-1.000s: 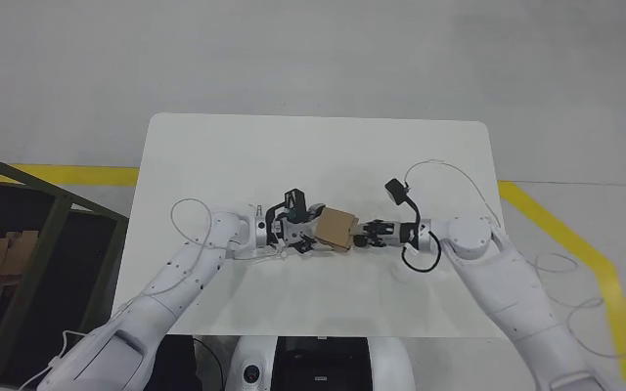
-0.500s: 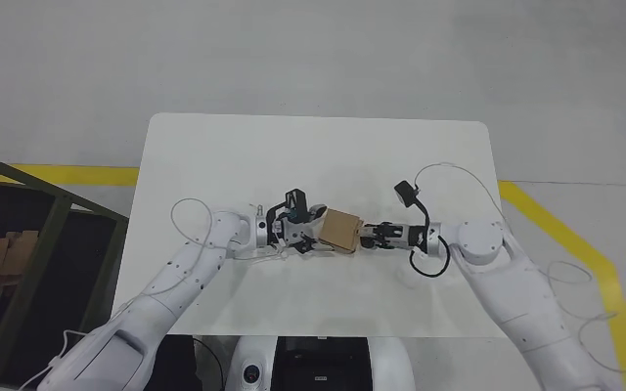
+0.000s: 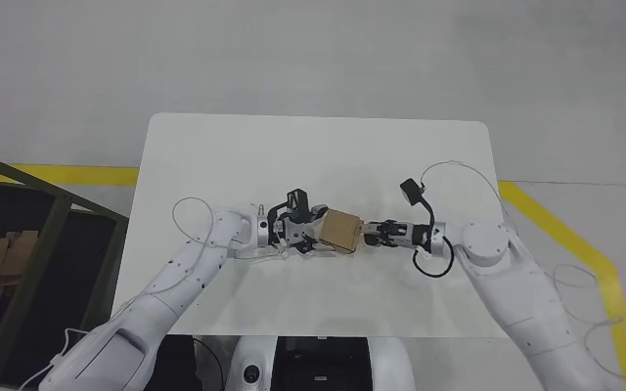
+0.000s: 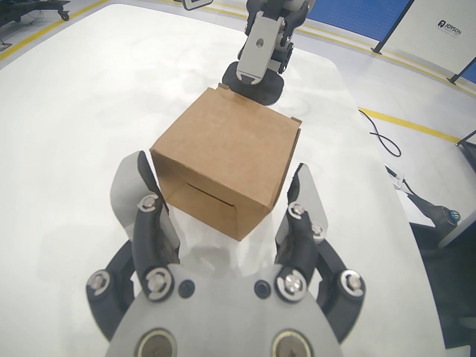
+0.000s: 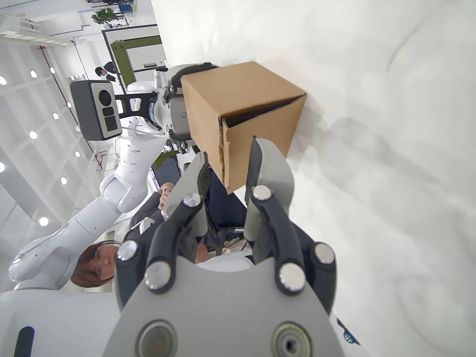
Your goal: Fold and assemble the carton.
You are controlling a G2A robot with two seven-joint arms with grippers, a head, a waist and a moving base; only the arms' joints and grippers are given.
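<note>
The brown carton (image 3: 337, 230) sits on the white worktop (image 3: 245, 156), right between the two end effectors. The left end effector (image 4: 220, 160) is at one end of the carton, the end that is closed by folded flaps. Its two fingers (image 4: 128, 187) are wide apart, one just beside each side wall of the carton, and I cannot tell if they touch it. Looking from this end effector, the closed end of the carton has a thin dark slit (image 4: 212, 195). The right end effector (image 5: 230, 148) is at the other end of the carton, straight across from the left one. Its fingers (image 5: 267, 172) are a little apart and not squeezed on anything, with a corner edge of the carton just past their tips. At that end one side has not closed all the way, and a dark gap (image 5: 260, 109) shows along its edge.
</note>
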